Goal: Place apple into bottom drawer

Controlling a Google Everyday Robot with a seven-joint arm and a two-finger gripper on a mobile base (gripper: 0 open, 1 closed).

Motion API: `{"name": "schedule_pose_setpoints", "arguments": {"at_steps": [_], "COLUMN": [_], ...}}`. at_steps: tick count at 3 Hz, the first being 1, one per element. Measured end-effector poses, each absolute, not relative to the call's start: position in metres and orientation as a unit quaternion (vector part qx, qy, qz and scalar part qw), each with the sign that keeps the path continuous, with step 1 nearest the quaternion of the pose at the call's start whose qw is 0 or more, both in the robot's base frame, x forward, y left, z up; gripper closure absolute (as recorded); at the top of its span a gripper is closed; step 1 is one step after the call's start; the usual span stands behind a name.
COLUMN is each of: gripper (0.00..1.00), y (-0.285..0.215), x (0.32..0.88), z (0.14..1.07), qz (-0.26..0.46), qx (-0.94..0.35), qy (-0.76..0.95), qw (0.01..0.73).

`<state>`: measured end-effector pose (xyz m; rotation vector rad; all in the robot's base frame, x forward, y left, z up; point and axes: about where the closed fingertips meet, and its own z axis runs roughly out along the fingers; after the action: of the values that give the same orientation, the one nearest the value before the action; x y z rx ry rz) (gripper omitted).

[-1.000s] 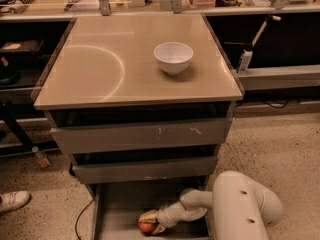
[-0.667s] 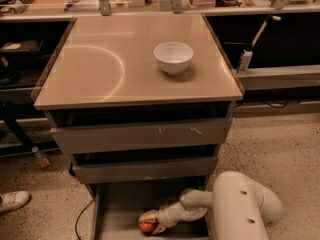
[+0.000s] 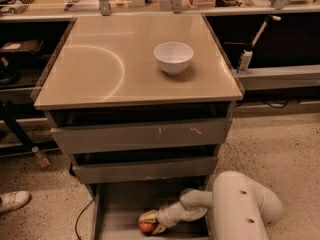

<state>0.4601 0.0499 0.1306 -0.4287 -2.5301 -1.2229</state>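
The bottom drawer (image 3: 120,204) is pulled out under the two upper grey drawers and shows its flat grey floor. The apple (image 3: 146,227), small and red-orange, is low in this drawer near its front, at the bottom edge of the view. My gripper (image 3: 149,223) reaches down into the drawer from the right on a white arm (image 3: 240,209) and its fingers are opening around the apple. I cannot tell whether the apple rests on the drawer floor or hangs just above it.
A white bowl (image 3: 173,57) stands on the beige cabinet top (image 3: 100,69). The two upper drawers (image 3: 140,134) are slightly open. A dark cable (image 3: 80,221) runs on the speckled floor at the left, near a white shoe (image 3: 12,201). Benches with clutter stand behind.
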Motion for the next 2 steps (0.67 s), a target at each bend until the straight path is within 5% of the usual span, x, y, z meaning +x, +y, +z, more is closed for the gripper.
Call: {"name": "schedule_pose_setpoints", "arguments": {"at_steps": [2], "gripper": [0.0], "y": [0.05], "x": [0.4599], "z": [0.1305], "qz": [-0.425], "qx": [-0.149], "qy": [-0.88], "qw": [0.149]}}
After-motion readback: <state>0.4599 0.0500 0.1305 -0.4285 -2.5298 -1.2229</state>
